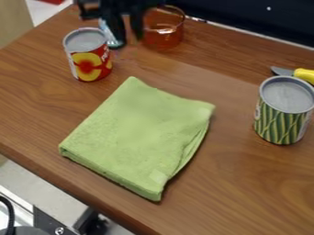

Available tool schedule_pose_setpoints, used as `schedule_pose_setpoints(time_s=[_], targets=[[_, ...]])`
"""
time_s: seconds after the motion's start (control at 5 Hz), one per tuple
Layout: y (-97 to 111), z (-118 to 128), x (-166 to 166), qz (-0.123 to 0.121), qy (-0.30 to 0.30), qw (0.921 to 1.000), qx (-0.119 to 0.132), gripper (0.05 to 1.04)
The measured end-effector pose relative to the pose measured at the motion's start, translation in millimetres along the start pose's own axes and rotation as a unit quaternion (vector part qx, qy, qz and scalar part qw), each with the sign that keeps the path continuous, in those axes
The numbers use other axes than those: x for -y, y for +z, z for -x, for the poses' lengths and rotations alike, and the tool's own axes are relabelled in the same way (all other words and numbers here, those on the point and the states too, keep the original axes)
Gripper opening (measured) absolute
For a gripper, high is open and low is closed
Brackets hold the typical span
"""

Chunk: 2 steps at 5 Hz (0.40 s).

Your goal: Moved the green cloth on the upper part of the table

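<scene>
The black gripper (126,33) hangs at the top of the view, left of centre, between the red-and-yellow can and the orange clear container. Its two fingers are apart, with no green cloth between them. The green cloth (138,135) lies folded in a rough square on the middle of the wooden table, lower in the view than the gripper and apart from it. One cloth corner points up toward the gripper.
Left of the gripper stands a red-and-yellow can (91,64); a transparent orange container (164,28) is just right of it. A green patterned can (283,112) and a yellow-handled tool (303,75) are at the right. The wooden table's (36,153) front edge runs diagonally at lower left.
</scene>
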<state>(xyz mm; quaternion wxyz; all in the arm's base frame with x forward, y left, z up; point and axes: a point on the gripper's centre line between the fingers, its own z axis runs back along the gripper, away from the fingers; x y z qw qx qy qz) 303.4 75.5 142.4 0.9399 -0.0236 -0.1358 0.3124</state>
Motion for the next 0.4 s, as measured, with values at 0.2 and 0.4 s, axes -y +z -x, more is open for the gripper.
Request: schedule_pose_setpoints(time_s=[0.2,0.4], targets=[[-0.1,-17.9,-1.4,-0.009,0.033,0.9994,0.012,0.741],[3.1,-32.3,-5.1,-0.016,0.077,0.9962,0.037,0.977]])
